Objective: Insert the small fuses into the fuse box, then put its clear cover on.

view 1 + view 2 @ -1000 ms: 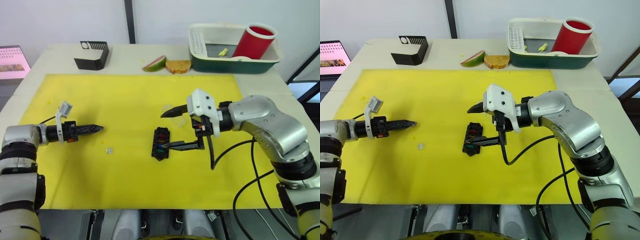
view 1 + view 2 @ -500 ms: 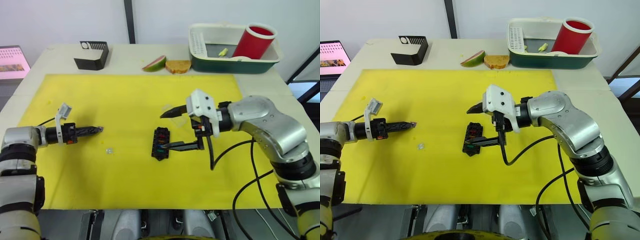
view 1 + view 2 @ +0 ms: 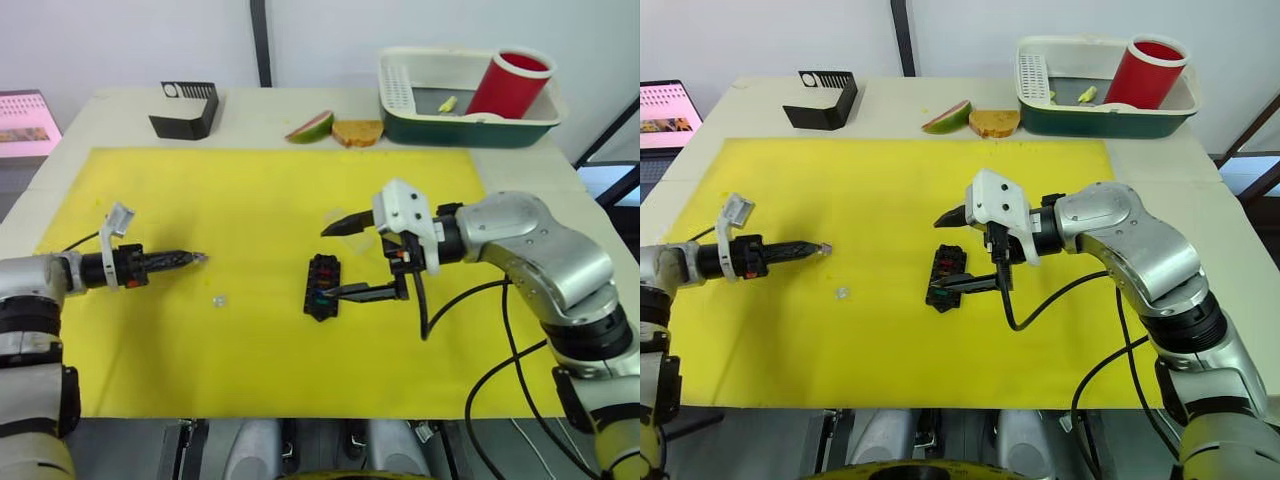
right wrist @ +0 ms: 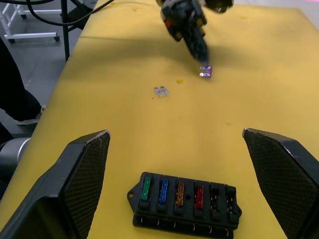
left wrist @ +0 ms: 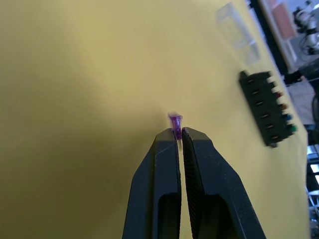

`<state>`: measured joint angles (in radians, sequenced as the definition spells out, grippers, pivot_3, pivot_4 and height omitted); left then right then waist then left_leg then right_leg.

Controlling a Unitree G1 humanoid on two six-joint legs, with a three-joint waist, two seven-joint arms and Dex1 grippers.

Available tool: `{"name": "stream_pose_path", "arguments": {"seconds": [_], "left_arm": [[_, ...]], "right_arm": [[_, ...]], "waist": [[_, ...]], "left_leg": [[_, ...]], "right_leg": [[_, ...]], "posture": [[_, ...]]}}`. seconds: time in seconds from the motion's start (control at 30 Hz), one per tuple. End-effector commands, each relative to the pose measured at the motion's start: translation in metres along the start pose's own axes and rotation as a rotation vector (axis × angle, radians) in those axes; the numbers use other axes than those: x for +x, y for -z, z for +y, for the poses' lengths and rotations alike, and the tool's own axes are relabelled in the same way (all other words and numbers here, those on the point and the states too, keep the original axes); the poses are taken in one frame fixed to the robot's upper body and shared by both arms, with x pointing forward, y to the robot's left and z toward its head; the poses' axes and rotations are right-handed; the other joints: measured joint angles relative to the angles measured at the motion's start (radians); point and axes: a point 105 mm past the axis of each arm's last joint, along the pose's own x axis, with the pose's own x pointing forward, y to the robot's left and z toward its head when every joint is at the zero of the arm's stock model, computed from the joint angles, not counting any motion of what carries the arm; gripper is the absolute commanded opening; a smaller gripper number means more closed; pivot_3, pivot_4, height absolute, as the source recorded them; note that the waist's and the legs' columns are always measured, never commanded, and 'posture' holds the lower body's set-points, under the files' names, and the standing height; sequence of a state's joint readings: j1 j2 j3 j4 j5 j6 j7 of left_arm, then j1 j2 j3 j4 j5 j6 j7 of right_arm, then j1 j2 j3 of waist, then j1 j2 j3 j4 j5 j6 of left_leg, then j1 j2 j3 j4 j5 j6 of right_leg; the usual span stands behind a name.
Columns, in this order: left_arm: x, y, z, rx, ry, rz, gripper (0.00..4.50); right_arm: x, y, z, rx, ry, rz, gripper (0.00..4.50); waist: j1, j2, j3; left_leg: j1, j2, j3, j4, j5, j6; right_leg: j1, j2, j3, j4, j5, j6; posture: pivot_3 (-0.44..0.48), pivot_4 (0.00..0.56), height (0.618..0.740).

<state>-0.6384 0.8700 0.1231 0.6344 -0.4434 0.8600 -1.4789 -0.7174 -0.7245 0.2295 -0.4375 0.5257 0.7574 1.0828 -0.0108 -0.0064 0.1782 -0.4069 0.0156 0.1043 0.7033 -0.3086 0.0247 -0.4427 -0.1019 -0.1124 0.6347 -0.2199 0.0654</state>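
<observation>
A yellow mat (image 3: pixel 250 200) covers most of the pale counter (image 3: pixel 120 110). Beyond the mat's far edge, at about eleven o'clock, a black angled stand (image 3: pixel 184 110) with a white circle and a row of slits sits on the counter. Near twelve o'clock a mango slice (image 3: pixel 309 127) lies just beside a brown piece of bread (image 3: pixel 357 132). At about one o'clock stands a green-and-cream drying rack (image 3: pixel 462 95), holding a red cup (image 3: pixel 507 82) tilted against its rim and a small yellow-green scrap (image 3: pixel 446 103). At nine o'clock, off the counter's edge, a pink-lit screen (image 3: pixel 25 120) shows.
</observation>
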Motion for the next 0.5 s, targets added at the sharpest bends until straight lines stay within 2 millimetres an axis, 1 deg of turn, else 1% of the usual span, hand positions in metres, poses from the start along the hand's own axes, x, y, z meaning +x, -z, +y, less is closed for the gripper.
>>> {"name": "stream_pose_path", "arguments": {"seconds": [0.03, 0.07, 0.17, 0.23, 0.4, 0.5], "left_arm": [[-0.002, -0.025, -0.032, 0.105, 0.085, -0.047, 0.25], [0.000, -0.027, -0.040, 0.127, 0.105, -0.046, 0.25], [0.004, -0.029, -0.054, 0.168, 0.135, -0.037, 0.25], [0.006, -0.029, -0.057, 0.184, 0.132, -0.032, 0.25], [0.005, -0.019, -0.043, 0.205, 0.050, 0.008, 0.25], [0.001, -0.014, -0.030, 0.130, 0.009, 0.006, 0.25]], "right_arm": [[-0.006, -0.007, 0.000, -0.031, 0.013, -0.015, 4.50], [-0.006, -0.007, 0.000, -0.030, 0.014, -0.014, 4.50], [-0.006, -0.007, 0.000, -0.029, 0.015, -0.014, 4.50], [-0.006, -0.007, -0.001, -0.030, 0.013, -0.016, 4.50], [-0.004, -0.008, -0.001, -0.033, 0.009, -0.021, 4.50], [-0.002, -0.007, 0.000, -0.033, 0.006, -0.022, 4.50]], "waist": [[0.000, 0.000, 0.000], [0.000, 0.000, 0.000], [-0.001, 0.000, 0.000], [-0.001, 0.000, 0.000], [-0.001, 0.000, 0.000], [-0.001, 0.000, 0.000]], "left_leg": [[0.000, 0.000, 0.000, 0.000, 0.000, 0.000], [0.000, 0.000, 0.000, 0.000, 0.000, 0.000], [0.000, 0.000, 0.000, 0.000, 0.000, 0.000], [0.000, 0.000, 0.000, 0.000, 0.000, 0.000], [0.000, 0.000, 0.000, 0.000, 0.000, 0.000], [0.000, 0.000, 0.000, 0.000, 0.000, 0.000]], "right_leg": [[0.000, 0.000, 0.000, 0.000, 0.000, 0.000], [0.000, 0.000, 0.000, 0.000, 0.000, 0.000], [0.000, 0.000, 0.000, 0.000, 0.000, 0.000], [0.000, 0.000, 0.000, 0.000, 0.000, 0.000], [0.000, 0.000, 0.000, 0.000, 0.000, 0.000], [0.000, 0.000, 0.000, 0.000, 0.000, 0.000]], "posture": [[0.000, 0.150, 0.740], [0.000, 0.150, 0.740], [0.000, 0.150, 0.740], [0.000, 0.150, 0.740], [0.000, 0.150, 0.740], [0.000, 0.150, 0.740]]}}
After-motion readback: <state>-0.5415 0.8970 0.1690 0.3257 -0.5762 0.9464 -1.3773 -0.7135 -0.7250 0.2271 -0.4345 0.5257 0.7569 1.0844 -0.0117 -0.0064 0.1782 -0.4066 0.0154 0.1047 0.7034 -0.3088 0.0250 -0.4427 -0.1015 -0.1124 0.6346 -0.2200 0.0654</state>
